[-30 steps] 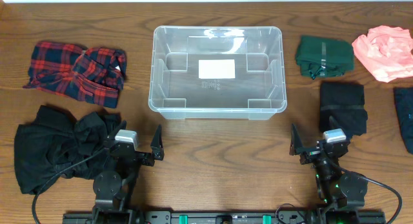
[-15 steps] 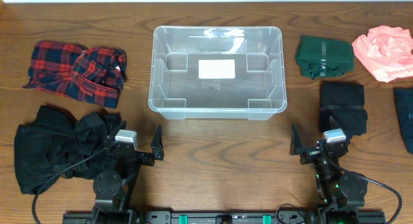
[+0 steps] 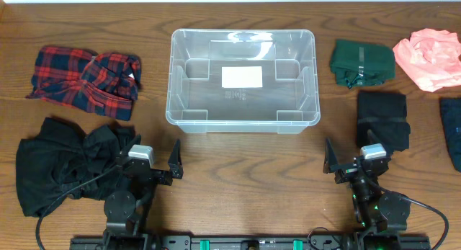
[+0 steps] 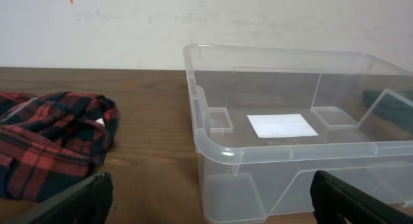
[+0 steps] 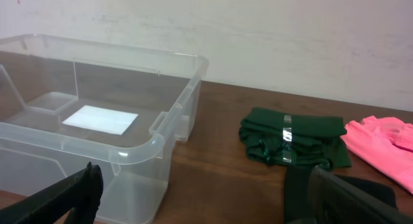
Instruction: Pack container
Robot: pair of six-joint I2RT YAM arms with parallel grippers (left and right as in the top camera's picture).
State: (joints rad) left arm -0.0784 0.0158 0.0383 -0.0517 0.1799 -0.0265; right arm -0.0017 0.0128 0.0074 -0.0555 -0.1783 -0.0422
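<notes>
The clear container point(image 3: 242, 34) stands empty at the table's middle back, with a white label point(image 3: 242, 77) on its base. It also shows in the left wrist view point(image 4: 284, 150) and the right wrist view point(image 5: 129, 153). My left gripper point(image 3: 148, 158) is open and empty, raised at the front left, in front of the container's left corner point(image 4: 210, 201). My right gripper point(image 3: 360, 158) is open and empty at the front right point(image 5: 205, 188), to the right of the container.
A red plaid shirt point(image 3: 83, 81) lies left of the container and a crumpled black garment point(image 3: 61, 163) lies beside my left gripper. On the right lie a folded green cloth point(image 3: 361, 63), a pink cloth point(image 3: 428, 57), a folded black cloth point(image 3: 383, 117) and a dark cloth point(image 3: 452, 131).
</notes>
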